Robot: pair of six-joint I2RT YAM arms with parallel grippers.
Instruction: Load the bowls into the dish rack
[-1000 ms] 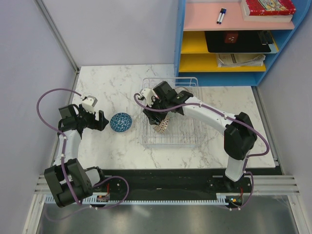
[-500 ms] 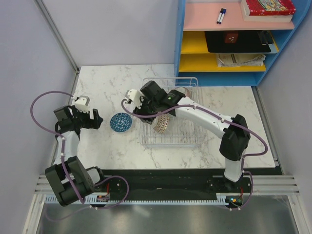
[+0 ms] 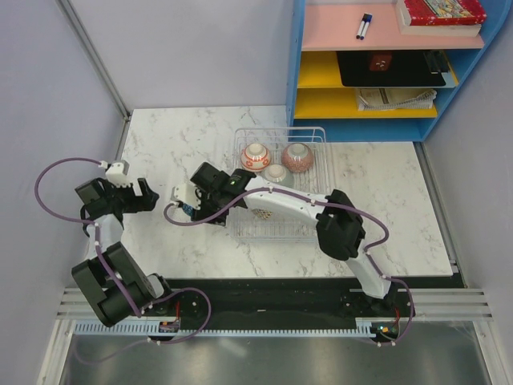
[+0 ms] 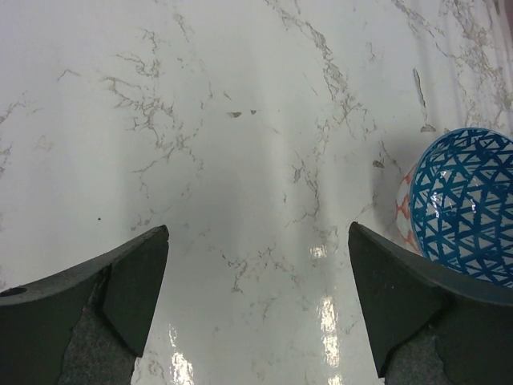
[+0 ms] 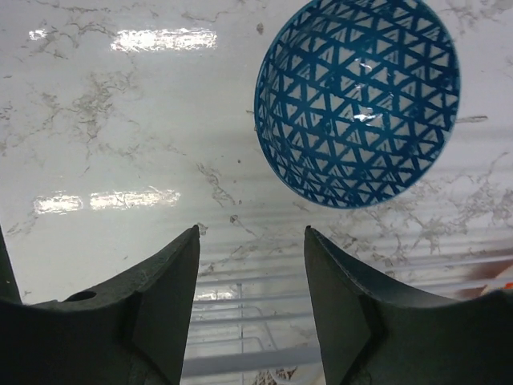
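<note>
blue bowl (image 5: 357, 104) on table (image 5: 112, 120) | right tool (image 5: 251, 234) spread, empty, near it

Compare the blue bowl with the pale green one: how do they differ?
The blue bowl sits on the table, left of the rack; the green bowl is inside the rack, near its middle. The blue bowl has a lattice pattern inside; the green bowl looks plain. Both are small and round.
</note>
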